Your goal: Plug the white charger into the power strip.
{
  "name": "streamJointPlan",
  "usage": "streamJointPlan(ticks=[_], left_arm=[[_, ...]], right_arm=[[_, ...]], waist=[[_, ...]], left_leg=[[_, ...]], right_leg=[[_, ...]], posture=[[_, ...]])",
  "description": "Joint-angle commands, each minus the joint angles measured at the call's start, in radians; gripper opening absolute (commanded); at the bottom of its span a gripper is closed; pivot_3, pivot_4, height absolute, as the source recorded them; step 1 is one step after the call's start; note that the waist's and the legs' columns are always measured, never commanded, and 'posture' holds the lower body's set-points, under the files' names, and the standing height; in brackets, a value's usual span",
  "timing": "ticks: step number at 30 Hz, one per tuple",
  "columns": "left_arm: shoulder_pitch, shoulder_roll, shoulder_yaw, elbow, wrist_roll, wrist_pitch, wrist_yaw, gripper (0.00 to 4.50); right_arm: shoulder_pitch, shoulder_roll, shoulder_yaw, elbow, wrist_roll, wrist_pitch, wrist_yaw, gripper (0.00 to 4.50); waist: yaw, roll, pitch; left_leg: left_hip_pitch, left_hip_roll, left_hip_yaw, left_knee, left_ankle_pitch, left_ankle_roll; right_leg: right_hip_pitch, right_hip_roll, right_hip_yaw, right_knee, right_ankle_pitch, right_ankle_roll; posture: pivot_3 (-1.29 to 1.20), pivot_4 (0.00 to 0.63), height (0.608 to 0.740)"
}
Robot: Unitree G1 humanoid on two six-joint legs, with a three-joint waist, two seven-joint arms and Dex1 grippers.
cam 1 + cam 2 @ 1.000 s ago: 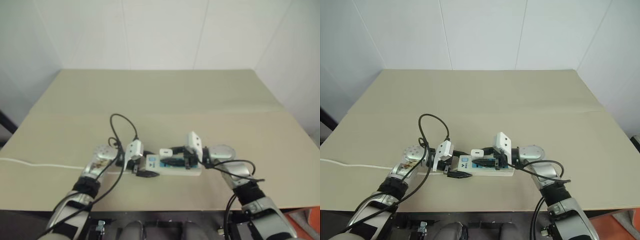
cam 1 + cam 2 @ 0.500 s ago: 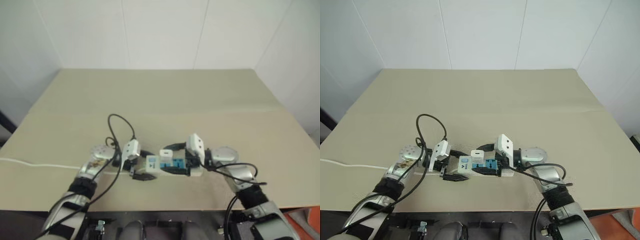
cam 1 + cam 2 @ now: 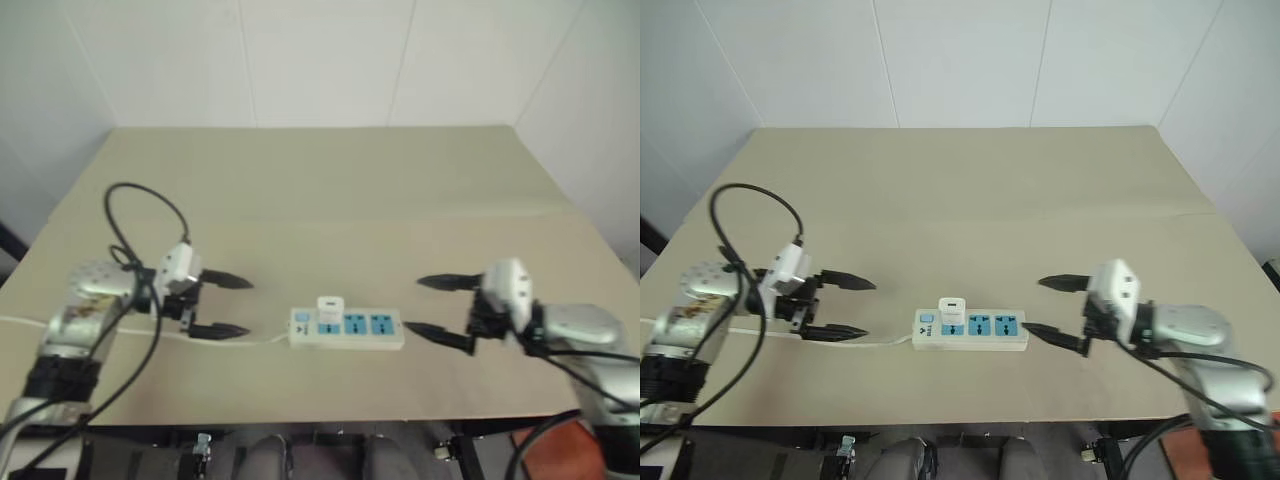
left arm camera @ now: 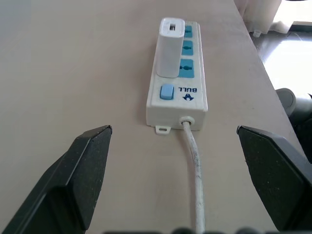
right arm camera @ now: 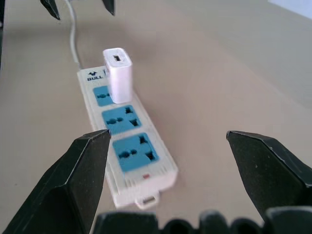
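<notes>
This looks like a test room or lab. A big, plain tan counter (image 3: 970, 190) stands in a corner of bare white panel walls (image 3: 960, 60). On the counter lies just one power strip (image 3: 971, 330) with its thin white cord (image 4: 193, 165).

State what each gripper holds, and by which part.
Nothing is held. The left gripper and right gripper are both open, apart from the power strip. The charger stands plugged into it.
</notes>
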Motion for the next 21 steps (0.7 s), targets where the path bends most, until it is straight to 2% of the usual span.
streamJointPlan(ticks=[1, 6, 21], left_arm=[[-0.001, 0.062, 0.062, -0.020, -0.028, 0.012, -0.023, 4.48], [-0.013, 0.096, 0.098, -0.057, -0.067, 0.060, -0.014, 4.48], [0.027, 0.077, 0.090, -0.157, -0.103, 0.112, 0.048, 4.48]], right_arm=[[0.058, -0.061, -0.151, -0.015, 0.048, 0.018, 0.036, 4.50], [0.123, -0.106, -0.240, -0.038, 0.092, 0.051, 0.070, 4.50], [0.175, -0.114, -0.234, -0.076, 0.057, 0.061, 0.019, 4.50]], waist=[[-0.001, 0.000, 0.000], [-0.002, 0.000, 0.000], [-0.001, -0.001, 0.001]], left_leg=[[0.000, 0.000, 0.000, 0.000, 0.000, 0.000], [0.000, 0.001, 0.002, 0.000, 0.000, 0.000], [0.000, 0.001, 0.002, 0.001, 0.000, 0.000]], right_leg=[[0.000, 0.000, 0.000, 0.000, 0.000, 0.000], [0.000, 0.000, 0.001, 0.000, 0.000, 0.000], [0.000, 0.000, 0.001, 0.001, 0.000, 0.000]], posture=[[0.00, 0.150, 0.740], [0.00, 0.150, 0.740], [0.00, 0.150, 0.740]])
